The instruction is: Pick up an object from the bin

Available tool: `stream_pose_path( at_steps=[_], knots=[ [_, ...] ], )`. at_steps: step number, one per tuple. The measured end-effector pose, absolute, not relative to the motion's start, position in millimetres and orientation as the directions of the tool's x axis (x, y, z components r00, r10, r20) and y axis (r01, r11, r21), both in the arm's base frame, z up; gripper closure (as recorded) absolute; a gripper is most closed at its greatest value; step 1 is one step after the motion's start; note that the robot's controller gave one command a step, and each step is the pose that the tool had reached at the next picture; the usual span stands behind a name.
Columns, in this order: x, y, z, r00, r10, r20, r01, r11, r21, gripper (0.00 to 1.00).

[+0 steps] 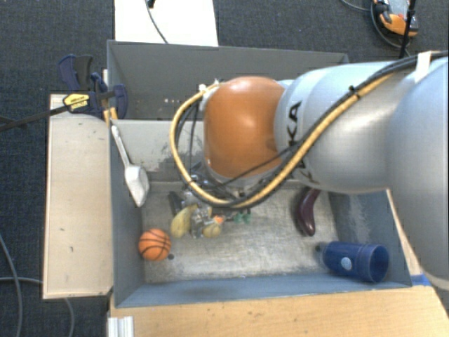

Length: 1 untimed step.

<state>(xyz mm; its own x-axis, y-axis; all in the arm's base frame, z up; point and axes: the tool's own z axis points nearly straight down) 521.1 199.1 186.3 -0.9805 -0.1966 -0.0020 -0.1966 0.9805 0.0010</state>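
Robot arm (365, 132) reaches low over a pale yellow toy (181, 222) in a grey bin (266, 276)

The curved, banana-like toy lies left of the bin's middle, touching a jumble of small orange and green bits (214, 223). The hand (205, 213) hangs just above them under the arm's orange cover (238, 125). Whether it is apart or together cannot be told. An orange ball (154, 244) sits near the bin's lower left corner.

We read only the black letters "KA" on the silver arm (365, 139), just beside its orange cover (238, 125); a cable (330, 109) crosses further lettering below.
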Motion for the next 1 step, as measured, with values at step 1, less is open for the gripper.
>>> stream_pose_path(
  at_steps=[1],
  knots=[
    [521.1,199.1,186.3,-0.981,-0.196,-0.002,-0.196,0.981,0.001,1.00]
  ],
)
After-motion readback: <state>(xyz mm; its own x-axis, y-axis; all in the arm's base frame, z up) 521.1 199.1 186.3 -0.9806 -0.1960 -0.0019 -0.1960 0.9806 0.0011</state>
